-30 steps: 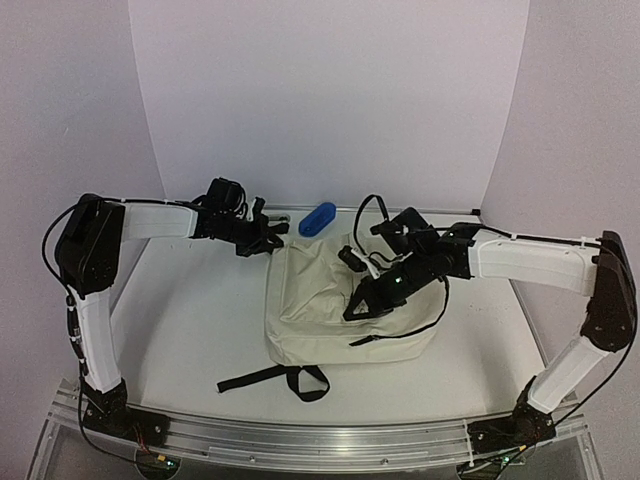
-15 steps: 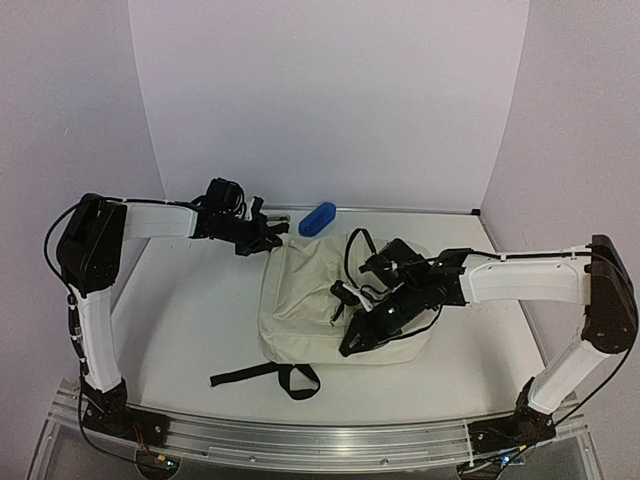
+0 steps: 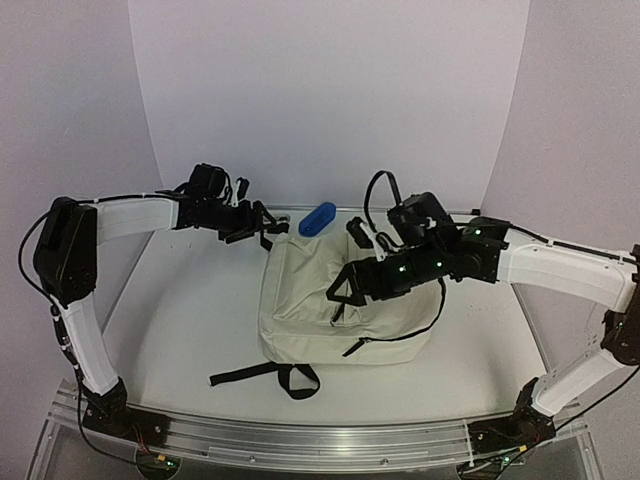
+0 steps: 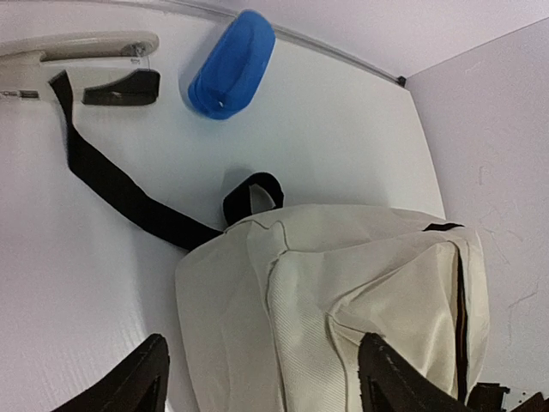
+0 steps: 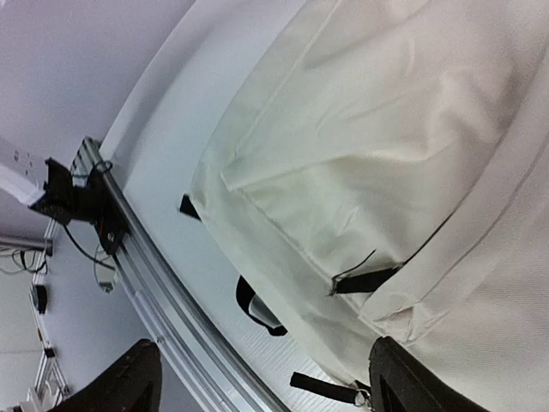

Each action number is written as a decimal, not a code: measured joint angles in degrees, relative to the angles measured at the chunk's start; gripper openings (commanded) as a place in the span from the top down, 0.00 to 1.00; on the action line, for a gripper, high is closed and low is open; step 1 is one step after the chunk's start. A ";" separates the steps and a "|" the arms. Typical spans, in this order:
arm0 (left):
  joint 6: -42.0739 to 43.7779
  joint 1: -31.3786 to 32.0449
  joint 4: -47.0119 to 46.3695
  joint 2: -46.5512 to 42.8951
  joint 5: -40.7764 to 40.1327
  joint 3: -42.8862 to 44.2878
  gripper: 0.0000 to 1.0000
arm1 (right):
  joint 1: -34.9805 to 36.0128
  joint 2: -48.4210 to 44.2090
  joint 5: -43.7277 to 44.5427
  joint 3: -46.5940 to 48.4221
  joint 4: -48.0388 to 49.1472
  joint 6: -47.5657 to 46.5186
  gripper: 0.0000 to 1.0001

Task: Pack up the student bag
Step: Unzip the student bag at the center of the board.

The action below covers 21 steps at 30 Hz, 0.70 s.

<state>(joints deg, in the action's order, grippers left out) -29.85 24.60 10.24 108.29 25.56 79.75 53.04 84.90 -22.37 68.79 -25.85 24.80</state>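
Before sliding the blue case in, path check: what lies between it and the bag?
Bare table in the left wrist view; only the black handle loop of the bag.

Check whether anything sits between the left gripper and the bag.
Nothing visible does. The left gripper is open right by the bag's top end, with clear space between them. The blue case lies apart, toward the back wall.

I read the student bag [image 3: 310, 320] as matt cream woven cloth, softly creased, with black webbing straps [image 4: 129, 206] of a coarser weave. At its 12 o'clock the blue case [image 4: 230, 67] looks like smooth, slightly glossy plastic. The desk [image 3: 190, 320] is smooth matt white; the rail [image 3: 300, 438] at 6 o'clock is brushed metal.
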 measured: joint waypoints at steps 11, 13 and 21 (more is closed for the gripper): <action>10.93 16.92 10.05 -11.02 -12.68 1.73 0.06 | -4.87 -0.94 23.87 5.14 -2.36 5.33 0.02; 12.04 20.44 12.94 -9.64 -12.94 2.23 0.06 | -6.19 0.59 27.23 5.33 -2.78 6.36 0.02; 13.68 22.75 18.71 -2.86 -18.71 6.64 0.21 | -5.70 5.25 31.85 6.01 -3.41 9.51 0.02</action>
<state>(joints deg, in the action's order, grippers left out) -16.16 47.35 28.95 105.43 6.85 86.39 47.33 90.15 9.47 74.81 -29.26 34.30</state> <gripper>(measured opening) 0.891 0.983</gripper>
